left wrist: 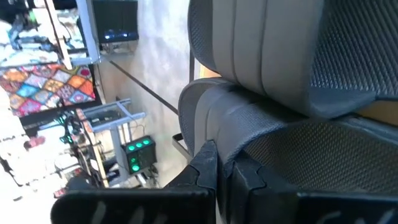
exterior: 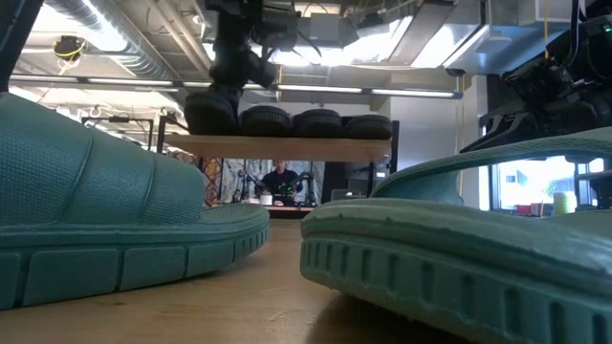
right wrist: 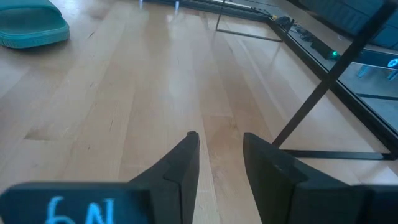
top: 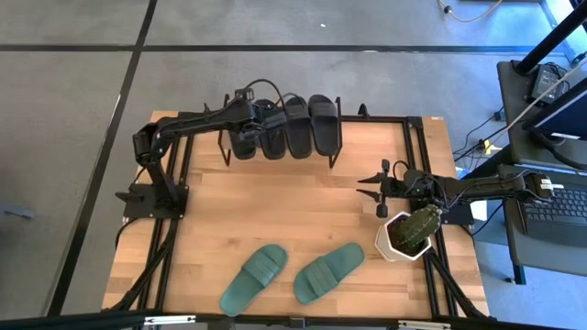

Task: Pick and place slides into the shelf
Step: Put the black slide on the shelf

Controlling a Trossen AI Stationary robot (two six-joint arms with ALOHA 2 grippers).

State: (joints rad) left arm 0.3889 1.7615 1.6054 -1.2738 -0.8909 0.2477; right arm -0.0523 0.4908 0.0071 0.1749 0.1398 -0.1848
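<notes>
Four ribbed black slides filling shelf at 12 o'clock, left gripper closed above the leftmost, holding its strap, right gripper half-open, empty, at 3 o'clock, two teal slides on bare wood at 6 o'clock.

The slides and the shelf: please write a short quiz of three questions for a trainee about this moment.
1. How many black slides lie on the shelf?
2. True or false: both teal slides lie on the table, not on the shelf.
3. Which gripper is at the shelf? A: left gripper. B: right gripper.

Key:
1. Four, side by side.
2. True, near the front edge.
3. A. It is shut at the leftmost black slide; the right gripper hangs open and empty over the table, by a potted plant.
</notes>
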